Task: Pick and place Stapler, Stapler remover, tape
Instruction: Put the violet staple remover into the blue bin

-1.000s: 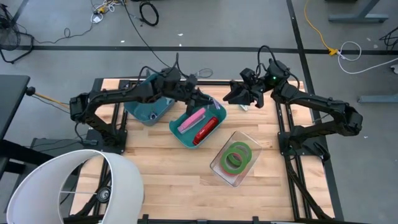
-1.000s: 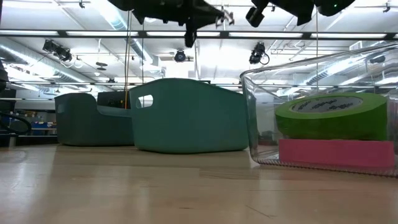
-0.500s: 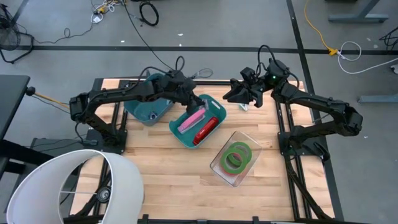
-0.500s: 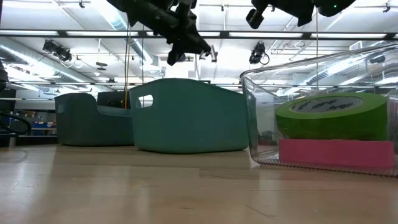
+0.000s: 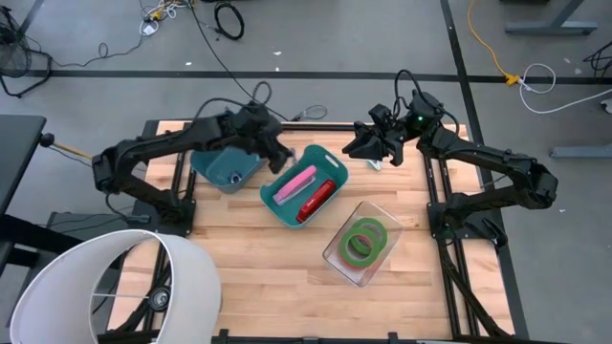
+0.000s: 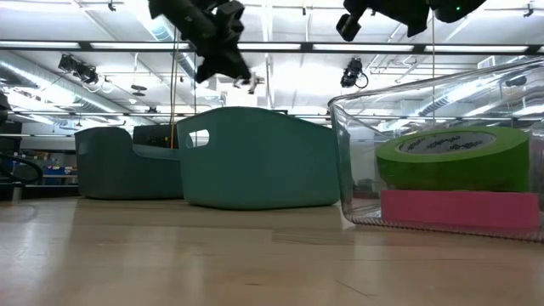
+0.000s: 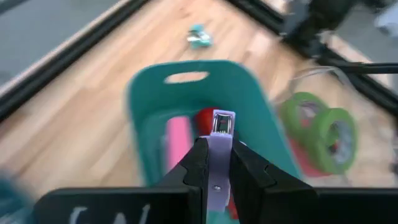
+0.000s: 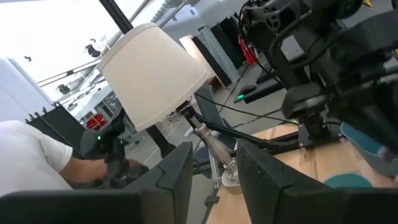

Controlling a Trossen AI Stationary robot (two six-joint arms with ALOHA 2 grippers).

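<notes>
My left gripper (image 5: 283,161) hangs above the gap between two teal bins, shut on a slim lavender stapler (image 7: 222,127) with a metal end. The nearer teal bin (image 5: 325,158) holds a pink stapler (image 5: 295,182) and a red stapler (image 5: 317,199). Green tape rolls (image 5: 366,239) lie in a clear container (image 5: 381,212), one of them on a pink roll (image 6: 459,208). A small teal thing (image 7: 199,38) lies on the table's far side. My right gripper (image 5: 352,146) waits high at the far right, pointing level, open with nothing between its fingers (image 8: 180,168). My left gripper pinches the lavender stapler by its two long sides (image 7: 217,163) between its two fingers. The fingers slant down toward the table's right and lie along the stapler. Its metal end (image 7: 222,121) sticks out past the fingertips, and it is lifted clear above the bin.
A second teal bin (image 5: 225,167) stands at the far left. A large white lampshade (image 5: 105,287) sits at the near left corner. Bare wooden tabletop (image 5: 268,277) lies along the near side. A person shows beyond the table in the right wrist view.
My left gripper has gone from above the bin's far right corner toward the table's left and has tipped from about level to slanting down, with the lavender stapler staying between its fingers and clear of the bin.
</notes>
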